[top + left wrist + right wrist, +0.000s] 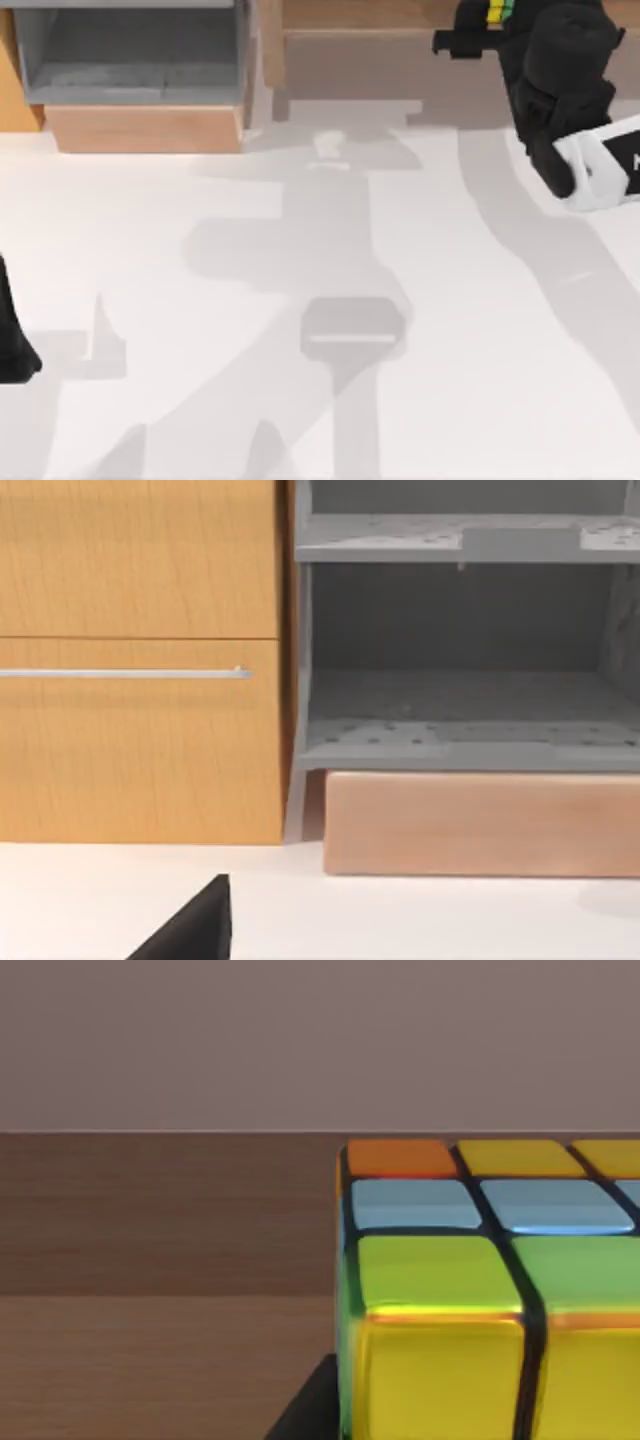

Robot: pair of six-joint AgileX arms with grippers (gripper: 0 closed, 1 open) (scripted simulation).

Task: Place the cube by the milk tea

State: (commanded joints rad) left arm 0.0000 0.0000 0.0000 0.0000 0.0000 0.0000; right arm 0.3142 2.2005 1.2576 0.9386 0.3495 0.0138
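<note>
The right tool (478,28) was at the far right of the table (320,300), over a wooden shelf (380,15), its black body largely covering the cube (497,12), of which yellow and green tiles showed at the top edge. In the right wrist view the cube (470,1290) sat close against the camera (orange, blue, green and yellow tiles divided by dark lines), wooden surface beneath; whether the tool's fingers clasped it could not be told. The left arm (15,345) was parked at the left edge, facing a wooden cabinet (140,660) and grey shelving (460,680).
</note>
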